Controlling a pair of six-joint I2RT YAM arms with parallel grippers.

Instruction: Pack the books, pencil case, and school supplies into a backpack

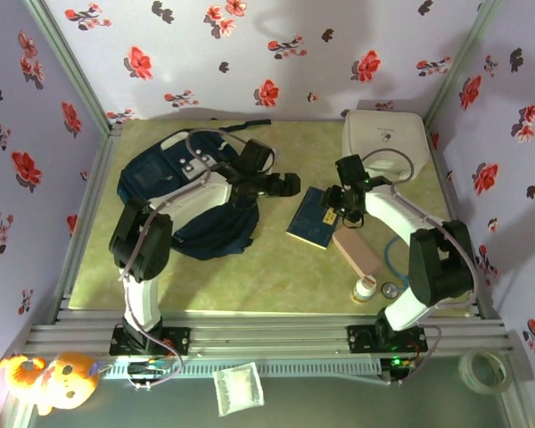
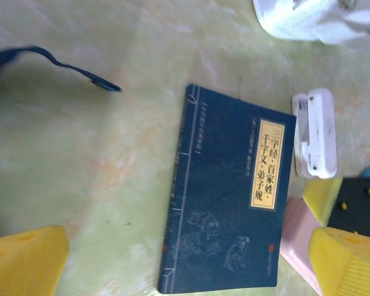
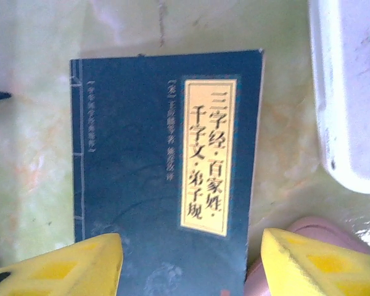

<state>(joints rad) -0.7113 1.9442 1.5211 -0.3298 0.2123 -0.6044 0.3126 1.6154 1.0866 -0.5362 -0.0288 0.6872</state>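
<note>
On the table: book (image 1: pixel 312 221) flat, between backpack (image 1: pixel 183 201) and pencil case (image 1: pixel 357 252).
Right gripper (image 3: pixel 188 237): open above book, holding nothing.
Left gripper (image 1: pixel 288 185): wide open, empty.
Grasp: probably best to straddle both long edges squarely, clear of the case, then close.

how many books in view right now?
1. The book lies flat mid-table, between the backpack and the pencil case. Others may be hidden beneath it or in the backpack.

Reaches across to the right with the left arm (image 1: pixel 174 203), left gripper (image 1: pixel 290 185) spread fully wide. Bends the right arm (image 1: pixel 401 214) forward and inward, right gripper (image 1: pixel 333 198) pointing down, jaws parted.
</note>
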